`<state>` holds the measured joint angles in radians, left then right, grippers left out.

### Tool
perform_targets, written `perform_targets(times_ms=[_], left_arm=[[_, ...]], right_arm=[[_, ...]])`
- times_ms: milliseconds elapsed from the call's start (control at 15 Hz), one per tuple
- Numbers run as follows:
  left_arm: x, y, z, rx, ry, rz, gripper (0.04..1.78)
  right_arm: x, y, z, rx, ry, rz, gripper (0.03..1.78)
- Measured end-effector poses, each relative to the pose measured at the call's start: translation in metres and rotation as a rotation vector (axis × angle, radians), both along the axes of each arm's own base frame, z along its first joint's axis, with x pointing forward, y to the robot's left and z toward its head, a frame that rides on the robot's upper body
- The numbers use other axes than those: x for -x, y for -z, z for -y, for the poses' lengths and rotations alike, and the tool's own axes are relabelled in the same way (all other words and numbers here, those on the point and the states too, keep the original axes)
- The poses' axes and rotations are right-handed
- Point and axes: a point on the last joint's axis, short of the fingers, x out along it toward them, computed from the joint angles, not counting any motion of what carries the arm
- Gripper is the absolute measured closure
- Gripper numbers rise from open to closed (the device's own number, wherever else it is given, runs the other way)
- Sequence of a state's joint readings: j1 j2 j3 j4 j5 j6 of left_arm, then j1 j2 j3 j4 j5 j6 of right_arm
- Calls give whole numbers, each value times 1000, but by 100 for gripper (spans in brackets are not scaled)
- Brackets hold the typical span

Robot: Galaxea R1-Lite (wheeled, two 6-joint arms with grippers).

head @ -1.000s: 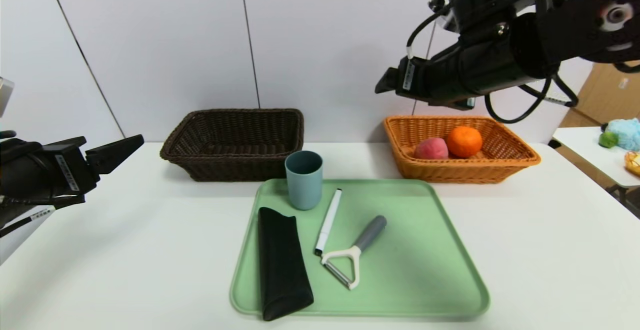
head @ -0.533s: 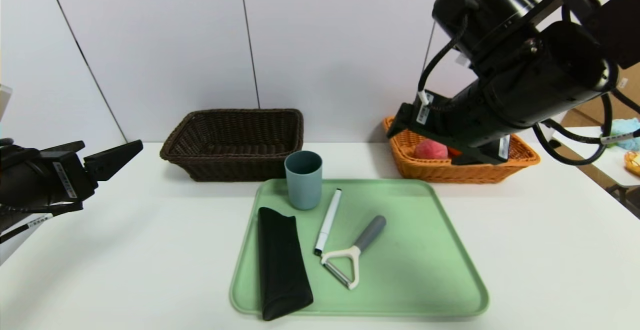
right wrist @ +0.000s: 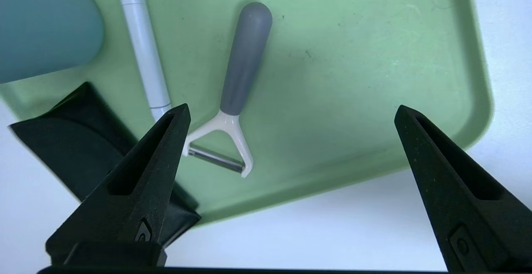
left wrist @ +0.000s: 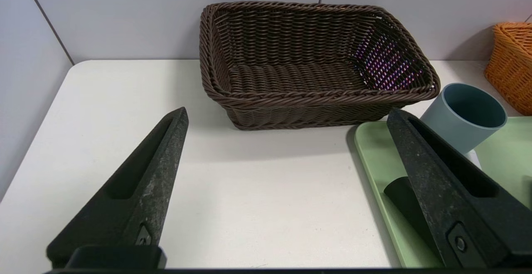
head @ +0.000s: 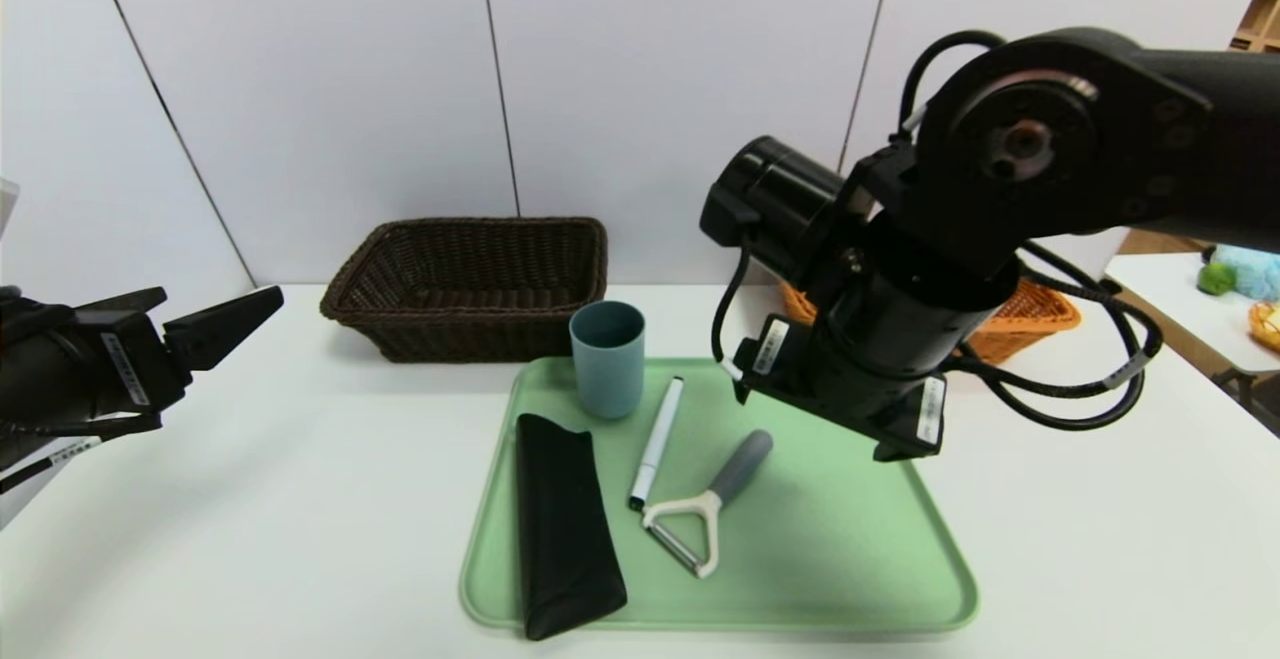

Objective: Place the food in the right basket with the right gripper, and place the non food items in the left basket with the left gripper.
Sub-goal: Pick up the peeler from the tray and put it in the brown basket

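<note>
The blue-grey cup [head: 607, 357], white marker [head: 657, 442], Y-peeler [head: 705, 504] and black pouch [head: 563, 524] lie on a green tray [head: 850, 559]. The dark brown basket [head: 470, 284] is empty. My right arm hides most of the orange-tan basket [head: 1035, 314] and both fruits. My right gripper [head: 820, 417] is open and empty above the tray's right half. Its wrist view [right wrist: 291, 108] shows the peeler [right wrist: 243, 66], marker [right wrist: 143, 45] and pouch [right wrist: 79, 141]. My left gripper [head: 222, 291] is open and empty over the table, left of the tray. In its wrist view [left wrist: 286, 111] it faces the dark basket [left wrist: 307, 62] and cup [left wrist: 465, 114].
The white table [head: 250, 499] meets a wall just behind the baskets. A second table with a blue plush toy [head: 1250, 264] stands at the far right. The right arm's cables [head: 1080, 389] hang over the table in front of the orange basket.
My right arm has swung down and forward from above the orange-tan basket to above the tray, now covering the peach and orange. The left gripper has barely moved.
</note>
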<state>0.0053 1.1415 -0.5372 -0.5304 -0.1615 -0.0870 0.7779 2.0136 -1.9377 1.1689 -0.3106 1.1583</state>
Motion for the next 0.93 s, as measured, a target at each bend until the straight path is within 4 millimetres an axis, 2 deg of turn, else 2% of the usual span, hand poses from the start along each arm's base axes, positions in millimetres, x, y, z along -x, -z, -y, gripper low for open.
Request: perform_targets(times_ms=[267, 933], left_arm=[[0, 0, 0, 0, 0, 1, 13], [1, 1, 0, -38, 1, 3, 13]], right_arm=[[-13, 33, -12, 57, 32, -59, 12], [-32, 73, -35, 51, 61, -81, 11]])
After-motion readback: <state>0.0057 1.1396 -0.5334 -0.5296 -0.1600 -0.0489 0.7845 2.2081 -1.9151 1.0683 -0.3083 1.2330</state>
